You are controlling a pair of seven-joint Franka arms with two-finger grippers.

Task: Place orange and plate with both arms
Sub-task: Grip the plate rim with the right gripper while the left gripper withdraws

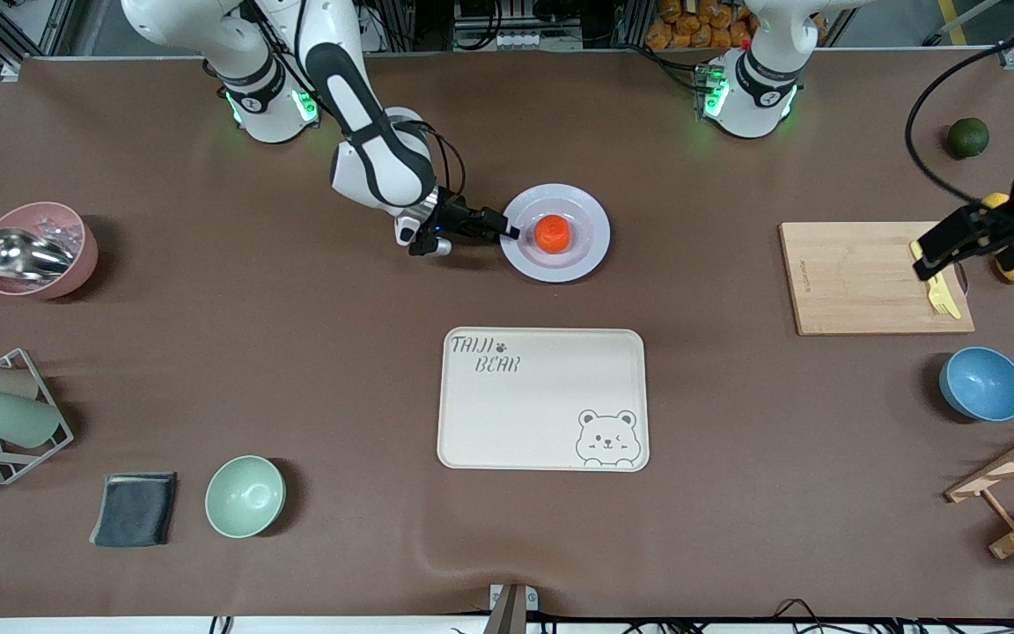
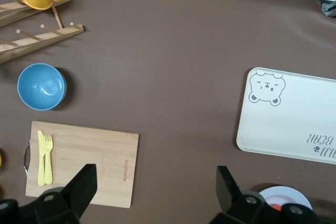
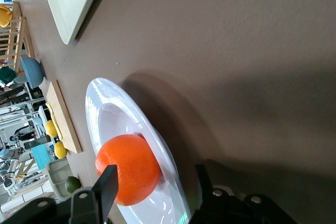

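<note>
Orange [image 1: 552, 232], glossy and round, sat in the shallow centre of the pale lavender plate [image 1: 586, 254], farther from the front camera than the cream bear-print tray [image 1: 542, 401]. The right gripper [image 1: 507, 232] straddled the plate's rim with fingers [image 3: 107, 182] spread, seemingly ready to pinch it. The left gripper [image 1: 934, 260] waited released over the wooden board [image 1: 859, 277].

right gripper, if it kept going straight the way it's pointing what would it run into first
The right gripper sits at the rim of the plate, fingers open astride it, so the rim comes first. Pushed farther, it would likely reach the orange at the plate's centre.
</note>
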